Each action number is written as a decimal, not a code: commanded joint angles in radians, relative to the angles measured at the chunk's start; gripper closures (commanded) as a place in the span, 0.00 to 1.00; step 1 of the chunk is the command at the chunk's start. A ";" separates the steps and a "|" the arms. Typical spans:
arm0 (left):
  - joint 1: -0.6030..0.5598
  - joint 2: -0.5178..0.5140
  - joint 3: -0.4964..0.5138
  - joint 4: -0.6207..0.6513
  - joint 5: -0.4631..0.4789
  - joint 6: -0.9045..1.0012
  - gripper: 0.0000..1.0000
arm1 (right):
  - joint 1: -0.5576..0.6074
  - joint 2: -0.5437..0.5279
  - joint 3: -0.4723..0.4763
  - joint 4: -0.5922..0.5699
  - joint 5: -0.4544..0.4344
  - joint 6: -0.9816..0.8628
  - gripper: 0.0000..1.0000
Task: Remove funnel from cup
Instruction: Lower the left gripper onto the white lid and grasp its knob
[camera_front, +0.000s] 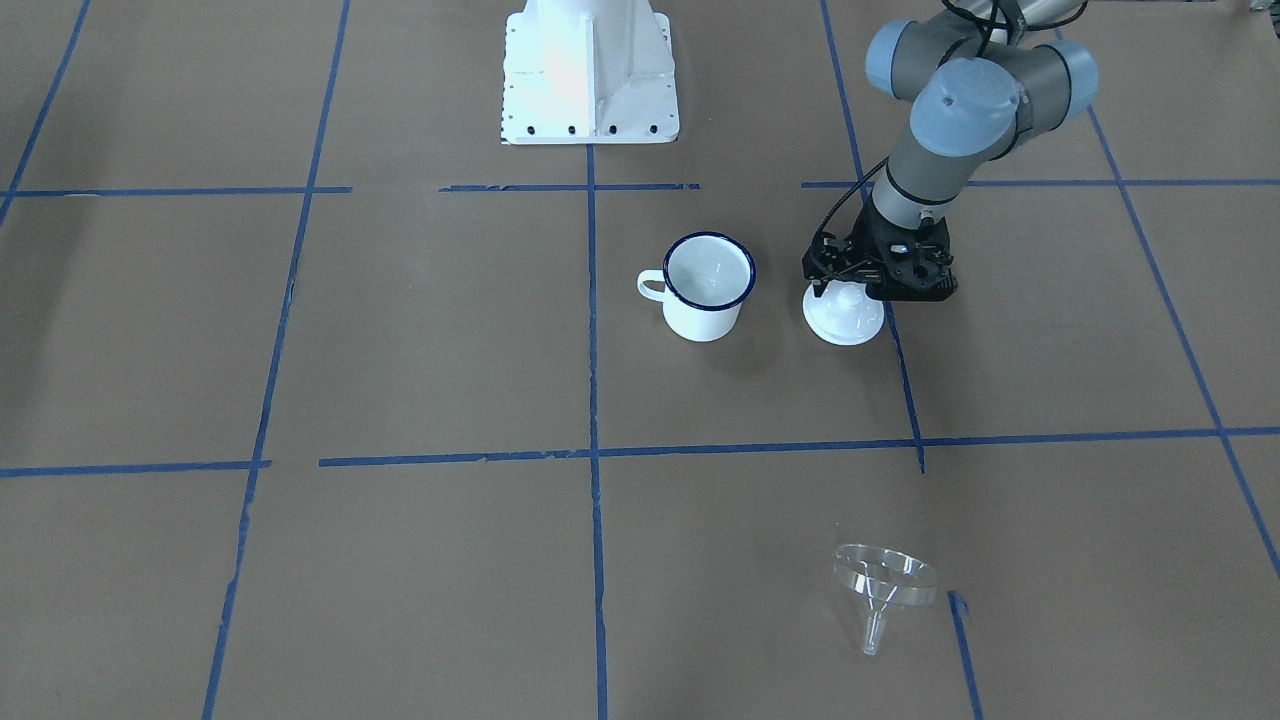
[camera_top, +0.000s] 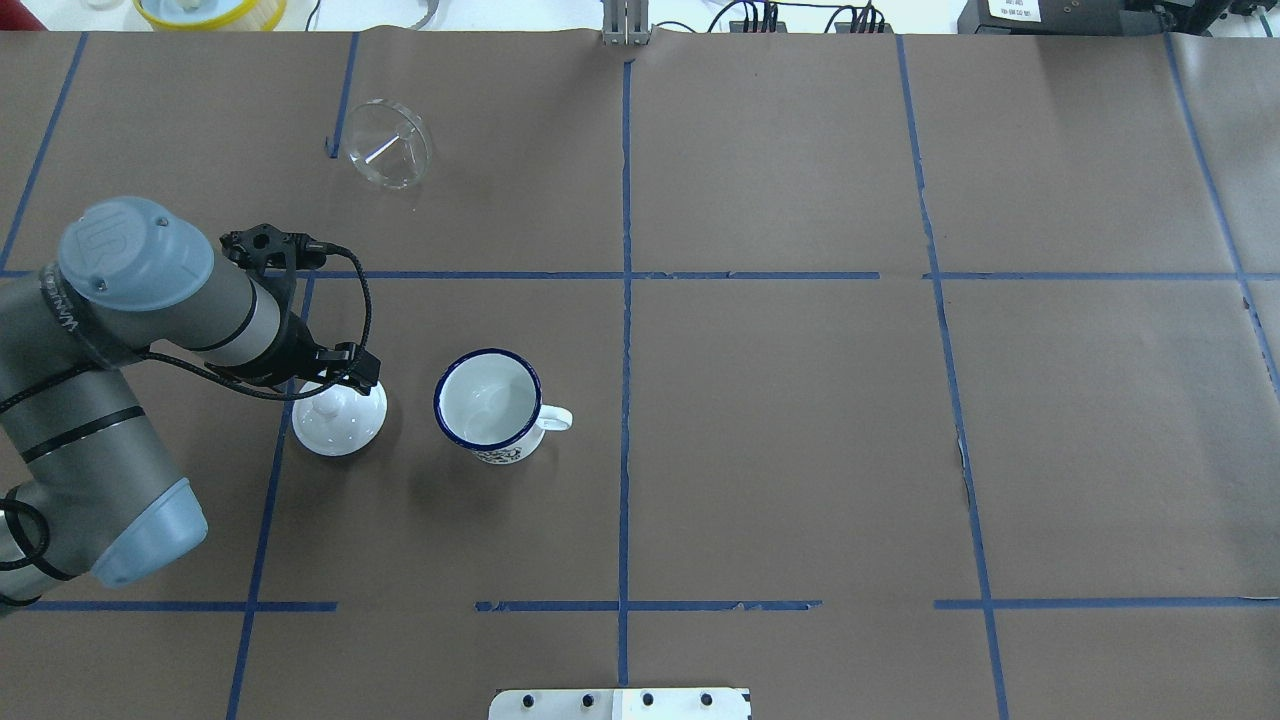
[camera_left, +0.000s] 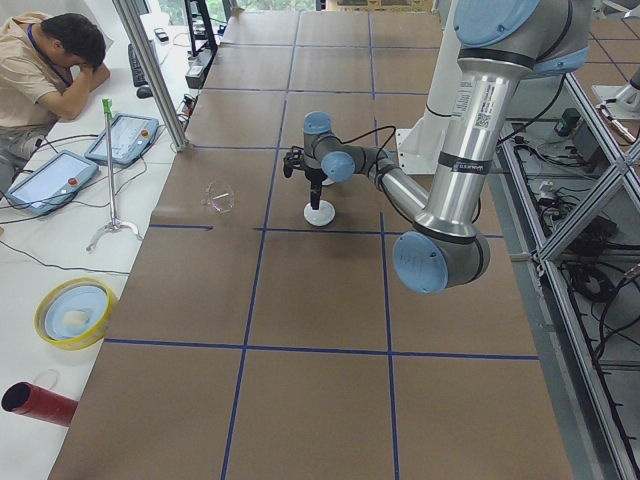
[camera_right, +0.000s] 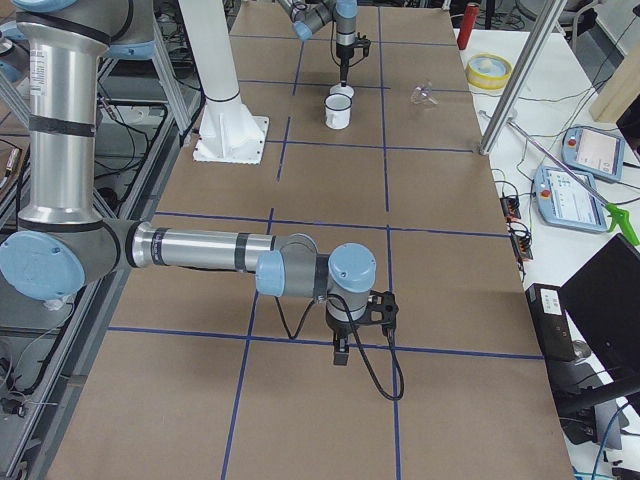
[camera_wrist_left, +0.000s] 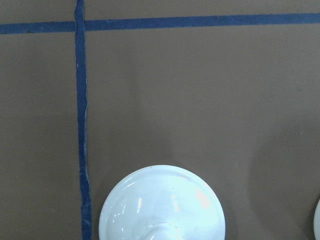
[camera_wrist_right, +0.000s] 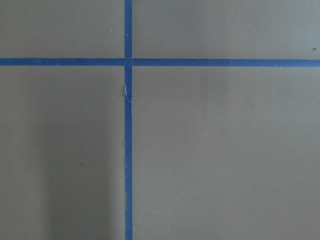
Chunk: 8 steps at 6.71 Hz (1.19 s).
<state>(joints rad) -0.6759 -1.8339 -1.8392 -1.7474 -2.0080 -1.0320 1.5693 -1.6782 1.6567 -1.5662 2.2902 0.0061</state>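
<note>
The clear funnel (camera_front: 885, 580) lies on its side on the bare table, far from the cup, and shows at the back left of the overhead view (camera_top: 388, 143). The white cup (camera_front: 706, 290) with a dark blue rim stands upright and empty near the table's middle (camera_top: 490, 405). My left gripper (camera_front: 848, 290) hangs just over a white knobbed lid (camera_front: 843, 322) beside the cup. Its fingers look open on either side of the knob. My right gripper (camera_right: 340, 350) shows only in the exterior right view, low over bare table; it is open.
The lid (camera_wrist_left: 162, 205) fills the bottom of the left wrist view, next to a blue tape line. The white robot base (camera_front: 590, 75) stands at the table's edge. A yellow-rimmed bowl (camera_top: 210, 10) sits beyond the far left edge.
</note>
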 joint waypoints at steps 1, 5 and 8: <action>0.001 0.001 0.021 -0.024 0.000 0.001 0.00 | 0.000 0.000 0.000 0.000 0.000 0.000 0.00; 0.001 0.004 0.032 -0.027 0.000 0.001 0.00 | 0.000 0.000 0.000 0.000 0.000 0.000 0.00; 0.001 -0.001 0.034 -0.027 0.000 0.003 0.99 | 0.000 0.000 0.000 0.000 0.000 0.000 0.00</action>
<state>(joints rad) -0.6750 -1.8333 -1.8037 -1.7755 -2.0080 -1.0301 1.5693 -1.6782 1.6567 -1.5662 2.2903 0.0061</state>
